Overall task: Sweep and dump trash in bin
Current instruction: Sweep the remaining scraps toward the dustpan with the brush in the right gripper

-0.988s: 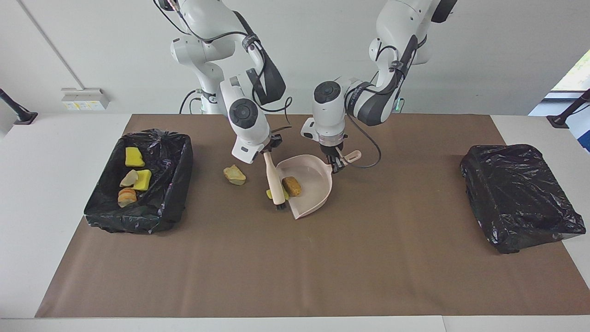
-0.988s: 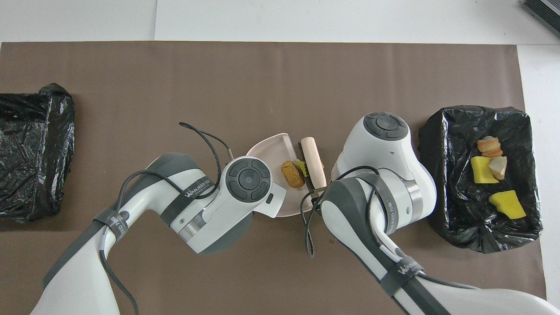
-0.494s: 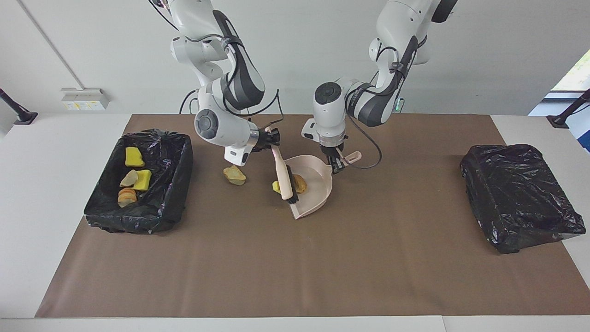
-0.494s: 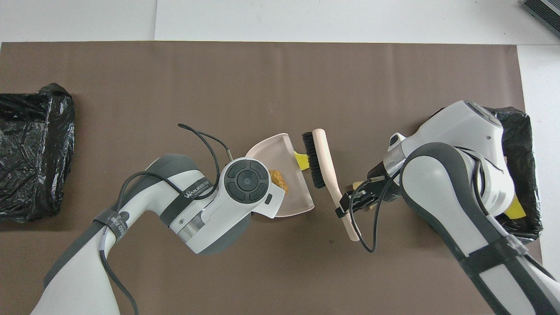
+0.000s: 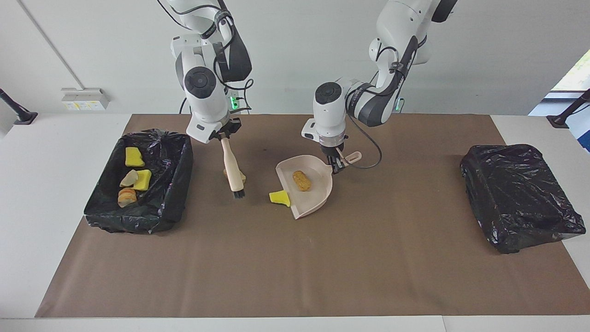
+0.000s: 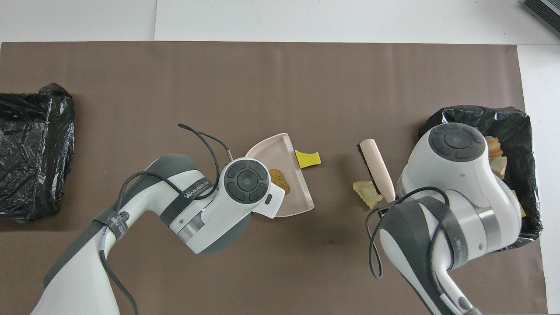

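My right gripper [image 5: 224,135] is shut on the beige handle of the brush [image 5: 232,166], which hangs with its black bristles low beside a tan lump of trash [image 5: 240,175]; the same brush [image 6: 377,167] and lump [image 6: 366,193] show from above. My left gripper [image 5: 338,162] is shut on the handle of the pink dustpan [image 5: 318,196]. A brown lump [image 5: 302,180] lies in the pan. A yellow sponge piece [image 5: 280,197] rests on the mat at the pan's lip. The bin [image 5: 177,184] holds several scraps.
The bin, lined with a black bag, stands at the right arm's end of the table. A second box wrapped in black bag [image 5: 518,196] sits at the left arm's end. A brown mat [image 5: 295,267] covers the table.
My right gripper has swung the brush away from the dustpan toward the bin, over to the tan lump. The yellow sponge now lies uncovered at the pan's lip. The left arm held still.
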Robot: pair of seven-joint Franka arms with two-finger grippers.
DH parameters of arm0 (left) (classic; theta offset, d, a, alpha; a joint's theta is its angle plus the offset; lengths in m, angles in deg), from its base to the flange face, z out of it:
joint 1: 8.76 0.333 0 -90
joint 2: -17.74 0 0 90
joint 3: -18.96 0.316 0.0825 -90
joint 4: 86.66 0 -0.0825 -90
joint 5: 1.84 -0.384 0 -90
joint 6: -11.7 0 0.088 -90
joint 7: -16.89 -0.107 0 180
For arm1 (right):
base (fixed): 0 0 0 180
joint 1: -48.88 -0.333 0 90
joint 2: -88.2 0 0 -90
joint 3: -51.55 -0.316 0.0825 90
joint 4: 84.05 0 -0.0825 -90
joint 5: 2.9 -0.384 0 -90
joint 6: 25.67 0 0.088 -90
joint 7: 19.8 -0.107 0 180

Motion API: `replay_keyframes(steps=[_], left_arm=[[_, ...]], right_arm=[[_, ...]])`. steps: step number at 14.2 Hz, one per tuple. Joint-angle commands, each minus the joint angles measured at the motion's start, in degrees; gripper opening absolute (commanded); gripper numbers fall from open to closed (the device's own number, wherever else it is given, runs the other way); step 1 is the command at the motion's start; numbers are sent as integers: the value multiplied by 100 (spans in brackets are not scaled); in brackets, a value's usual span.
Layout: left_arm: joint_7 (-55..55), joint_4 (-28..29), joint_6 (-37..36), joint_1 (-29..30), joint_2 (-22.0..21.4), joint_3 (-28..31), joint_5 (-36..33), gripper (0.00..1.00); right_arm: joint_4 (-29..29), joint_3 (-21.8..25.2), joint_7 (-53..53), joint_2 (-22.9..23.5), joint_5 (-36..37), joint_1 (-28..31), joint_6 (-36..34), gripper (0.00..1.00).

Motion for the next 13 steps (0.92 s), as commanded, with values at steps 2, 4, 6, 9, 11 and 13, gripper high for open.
replay_keyframes(steps=[2, 4, 6, 9, 11, 13], left_arm=[[58, 273, 226, 65, -180, 20, 32, 0], [50, 290, 226, 82, -180, 20, 41, 0], [41, 290, 226, 82, -180, 20, 41, 0], [41, 299, 253, 118, -180, 20, 41, 0], [41, 299, 253, 118, -180, 20, 41, 0], [32, 308, 253, 118, -180, 20, 41, 0]], right_arm=[[1019, -19, -870, -364, 690, -91, 728, 0], [1020, -11, -618, -285, 472, 259, 880, 0], [1125, -2, 215, -310, -684, 358, 810, 0], [1301, -11, 736, -276, -1565, 306, 871, 0], [1275, -11, 1009, -250, -2645, 279, 932, 0], [1214, -11, 1194, -179, -3323, 305, 942, 0]])
